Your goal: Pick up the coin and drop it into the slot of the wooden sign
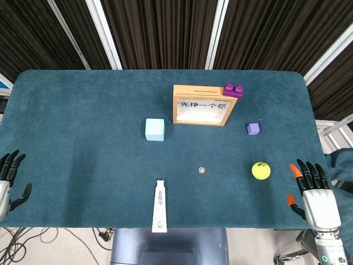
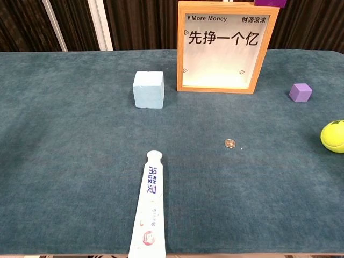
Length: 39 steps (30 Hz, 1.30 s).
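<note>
A small coin [image 1: 202, 170] [image 2: 230, 143] lies flat on the teal table, right of centre. The wooden sign [image 1: 201, 105] [image 2: 222, 48] stands upright at the back, a white panel with Chinese characters in its frame and a dark slot along its top edge. My right hand [image 1: 313, 192] hovers at the table's front right corner, fingers spread, holding nothing. My left hand [image 1: 10, 179] is at the front left edge, fingers apart and empty. Both hands are far from the coin. Neither hand shows in the chest view.
A purple toy brick [image 1: 233, 90] sits on the sign's top right corner. A light blue cube [image 1: 155, 130] [image 2: 148, 90] stands left of the sign. A small purple cube [image 1: 253, 128] [image 2: 300, 92], a yellow tennis ball [image 1: 261, 170] [image 2: 334, 136] and a white toothpaste tube [image 1: 159, 206] [image 2: 149, 209] also lie on the table.
</note>
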{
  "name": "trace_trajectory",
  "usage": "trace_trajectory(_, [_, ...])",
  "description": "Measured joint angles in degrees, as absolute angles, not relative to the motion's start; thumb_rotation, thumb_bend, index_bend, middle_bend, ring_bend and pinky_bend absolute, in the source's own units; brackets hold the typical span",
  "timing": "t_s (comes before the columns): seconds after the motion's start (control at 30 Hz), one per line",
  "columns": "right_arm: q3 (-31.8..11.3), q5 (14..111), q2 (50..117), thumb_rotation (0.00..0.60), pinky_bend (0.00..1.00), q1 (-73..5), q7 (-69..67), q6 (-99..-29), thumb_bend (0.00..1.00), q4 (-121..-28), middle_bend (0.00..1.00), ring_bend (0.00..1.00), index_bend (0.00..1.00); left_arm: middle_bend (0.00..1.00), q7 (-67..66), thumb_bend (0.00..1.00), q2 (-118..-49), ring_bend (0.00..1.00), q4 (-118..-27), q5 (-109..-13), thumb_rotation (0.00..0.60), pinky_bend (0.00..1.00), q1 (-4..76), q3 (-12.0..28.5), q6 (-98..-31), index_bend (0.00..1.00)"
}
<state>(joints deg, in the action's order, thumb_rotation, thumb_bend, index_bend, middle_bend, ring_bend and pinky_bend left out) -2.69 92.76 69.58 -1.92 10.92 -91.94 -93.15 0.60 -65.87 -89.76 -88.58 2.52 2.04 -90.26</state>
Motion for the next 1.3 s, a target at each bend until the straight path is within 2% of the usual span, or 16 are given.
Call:
trace_trajectory(0.23, [-3.31, 91.52, 69.5, 0.6, 0.0, -1.43, 11.64, -92.54, 0.41, -94.26, 0.06, 0.0, 0.11, 0.0, 0.44, 0.41, -65.89, 0.0, -89.96, -88.34, 0.6, 0.12, 2.42, 2.09, -90.13, 0.09])
trace_trajectory(0.53, [-2.87, 91.27, 68.85, 0.6, 0.0, -1.33, 12.24, -91.52, 0.41, -95.15, 0.06, 0.0, 0.11, 0.0, 0.32, 0.41, -66.03, 0.0, -90.07, -87.99, 0.6, 0.02, 2.34, 2.23, -90.12, 0.09])
trace_trajectory(0.9, [-2.13, 91.24, 68.51, 0.6, 0.0, -1.67, 11.73, -89.76, 0.41, -96.75, 0.06, 0.0, 0.11, 0.0, 0.99, 0.41, -65.95, 0.0, -90.32, -88.11, 0.6, 0.01, 2.19, 2.17, -90.32, 0.09])
trace_trajectory(1.13, [-2.46, 92.1, 67.55, 0.6, 0.0, -4.68, 14.51, -85.44, 0.41, -100.17, 0.06, 0.0, 0.16, 0.0, 0.81, 0.41, -65.86, 0.0, -90.62, -87.85, 0.6, 0.01, 2.14, 2.09, -89.95, 0.1])
trace_trajectory(1.3, [-3.58, 92.29, 67.32, 0.6, 0.0, -8.75, 17.4, -79.57, 0.4, -103.21, 0.06, 0.0, 0.22, 0.0, 0.95, 0.42, -65.92, 0.0, -90.93, -87.17, 0.6, 0.01, 2.02, 2.31, -89.92, 0.1])
